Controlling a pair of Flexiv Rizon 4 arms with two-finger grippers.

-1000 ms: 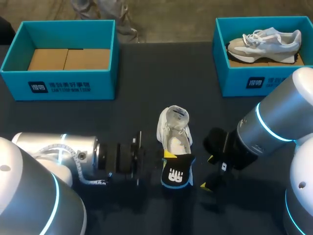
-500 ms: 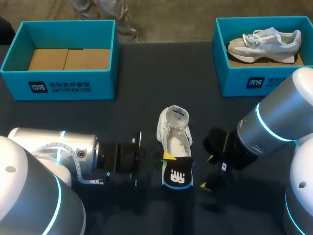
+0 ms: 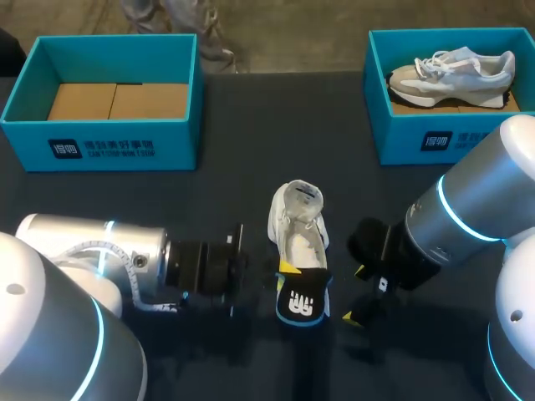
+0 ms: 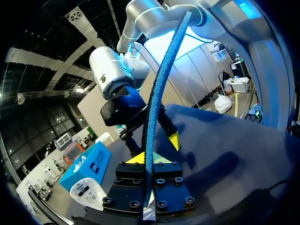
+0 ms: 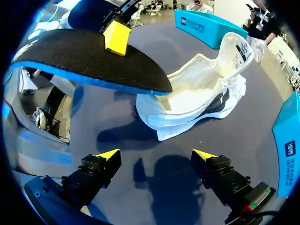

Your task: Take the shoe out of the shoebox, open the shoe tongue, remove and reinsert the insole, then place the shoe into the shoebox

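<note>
1. Two teal shoeboxes stand at the far side of the counter (image 3: 251, 150) in the head view. The left shoebox (image 3: 100, 138) shows cardboard inside, and the right shoebox (image 3: 435, 138) holds a second shoe (image 3: 451, 73). The white shoe (image 3: 298, 224) rests mid-counter. At its near end the left gripper (image 3: 287, 271) is clamped on the black insole (image 3: 303, 302). The right gripper (image 3: 354, 294) is just beside them, fingers apart.
2. Left wrist view: the insole (image 4: 157, 93) stands edge-on, pinched between this gripper's fingers, with the right gripper (image 4: 154, 140) ahead of it.
3. Right wrist view: the fingers are spread with nothing between them. The shoe (image 5: 201, 89) lies ahead on the counter, the insole (image 5: 89, 58) raised beside it.
</note>
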